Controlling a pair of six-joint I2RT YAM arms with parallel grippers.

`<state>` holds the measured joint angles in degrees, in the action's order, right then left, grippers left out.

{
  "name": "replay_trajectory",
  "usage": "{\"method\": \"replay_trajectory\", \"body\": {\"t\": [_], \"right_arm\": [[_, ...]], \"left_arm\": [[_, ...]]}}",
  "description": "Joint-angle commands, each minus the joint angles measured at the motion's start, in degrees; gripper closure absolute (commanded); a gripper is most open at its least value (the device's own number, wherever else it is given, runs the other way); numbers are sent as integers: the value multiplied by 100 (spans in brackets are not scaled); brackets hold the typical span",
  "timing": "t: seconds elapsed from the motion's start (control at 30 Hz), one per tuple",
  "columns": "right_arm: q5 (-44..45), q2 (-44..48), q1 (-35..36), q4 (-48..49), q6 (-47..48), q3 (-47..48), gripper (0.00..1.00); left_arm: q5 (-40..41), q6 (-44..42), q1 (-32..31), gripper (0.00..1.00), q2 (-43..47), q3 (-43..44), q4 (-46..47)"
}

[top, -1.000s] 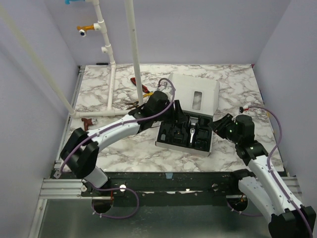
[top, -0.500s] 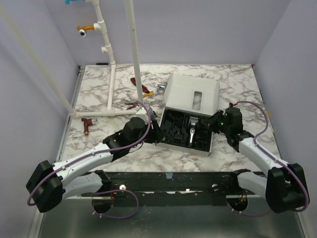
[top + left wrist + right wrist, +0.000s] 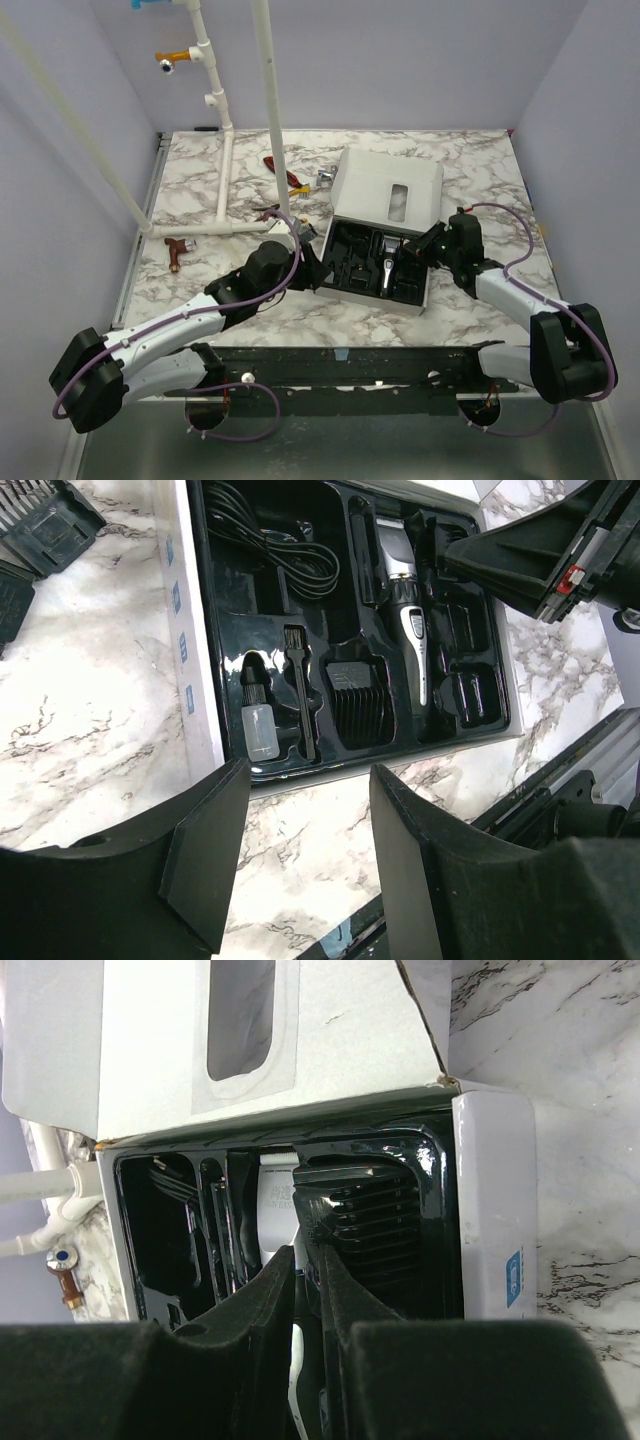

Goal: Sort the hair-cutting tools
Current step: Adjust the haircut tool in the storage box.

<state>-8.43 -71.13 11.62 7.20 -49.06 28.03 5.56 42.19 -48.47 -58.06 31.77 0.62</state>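
Close to the front of the table, the left gripper (image 3: pixel 310 780) hangs with its two fingers wide apart and nothing between them. It sits by the left side of the black tray (image 3: pixel 212 660). The clipper (image 3: pixel 402 610) lies in the tray, its long way going front to back, over on the right side. The right gripper (image 3: pixel 432 246) is just beside it, so I think that arm is nearer. Its fingers are almost together; I cannot tell if they pinch anything. Some black guards (image 3: pixel 40 525) lie on the table outside the box.
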Motion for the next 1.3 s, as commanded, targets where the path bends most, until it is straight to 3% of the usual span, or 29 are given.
{"method": "replay_trajectory", "body": {"t": [0.0,0.37,0.9,1.27], "right_arm": [[138,-36,7,27,127,160,81],[63,415,5,-314,237,676,81],[367,-898,7,11,172,351,82],[214,155,4,-392,305,562,82]], "left_arm": [[182,-71,-5,48,129,-82,148],[164,-63,-9,48,172,-147,237],[172,-27,0,47,233,-270,184],[224,-37,4,47,341,-315,195]]}}
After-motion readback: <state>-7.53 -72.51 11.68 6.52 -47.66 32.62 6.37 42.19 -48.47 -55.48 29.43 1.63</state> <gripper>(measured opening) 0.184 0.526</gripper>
